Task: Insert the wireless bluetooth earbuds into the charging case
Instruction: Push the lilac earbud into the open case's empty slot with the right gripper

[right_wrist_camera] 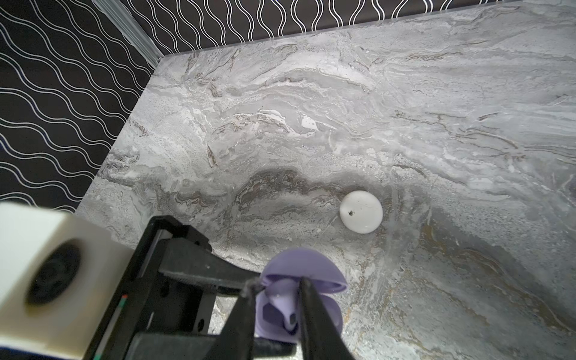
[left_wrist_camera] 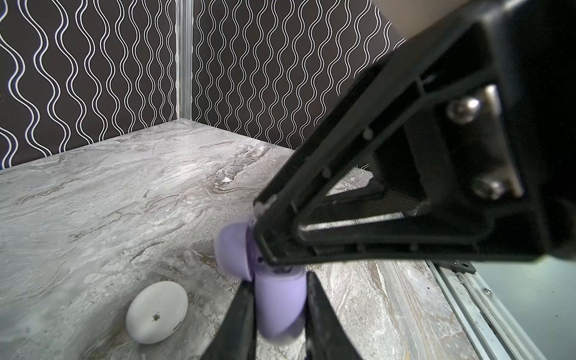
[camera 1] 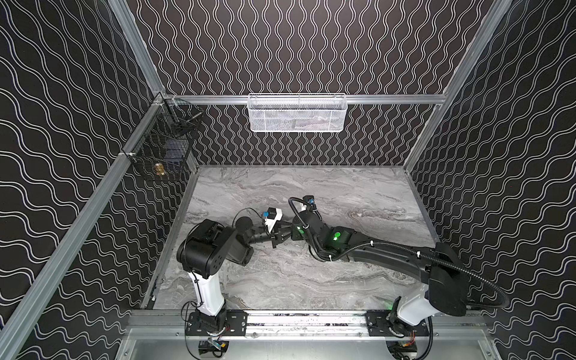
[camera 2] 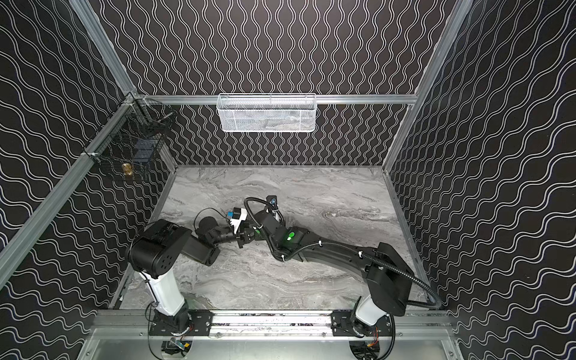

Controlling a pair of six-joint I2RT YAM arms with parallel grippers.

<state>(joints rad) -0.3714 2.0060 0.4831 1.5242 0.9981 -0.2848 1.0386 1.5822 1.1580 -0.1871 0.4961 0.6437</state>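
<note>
At the middle of the table [camera 1: 311, 280] the two arms meet tip to tip, and from above that is about all one gets. In both top views the black wrists and fingers cover what lies under them, and I can make out neither case nor earbud there.

The wrist cameras fill the gap. In the left wrist view the left gripper [left_wrist_camera: 279, 280] is clamped on the base of the lavender case [left_wrist_camera: 280, 305], a finger pressed to each side. The base is blurred. Its lid [left_wrist_camera: 232, 252] stands open, partly behind the tip of the right gripper, which hangs over it. The inside of the case cannot be seen from here.

The right wrist view looks straight into it. The right gripper [right_wrist_camera: 276, 285] has its fingers a little apart, either side of a lavender earbud [right_wrist_camera: 285, 307] that sits in the open base, stem end toward the camera. Whether they pinch it or only flank it I cannot tell, as one finger hides its side. A dark hollow shows in the base just beside it.

A white case [right_wrist_camera: 361, 212], closed and with a dark speck on top, lies on the table apart from the lavender one. Both wrist views show it.
</note>
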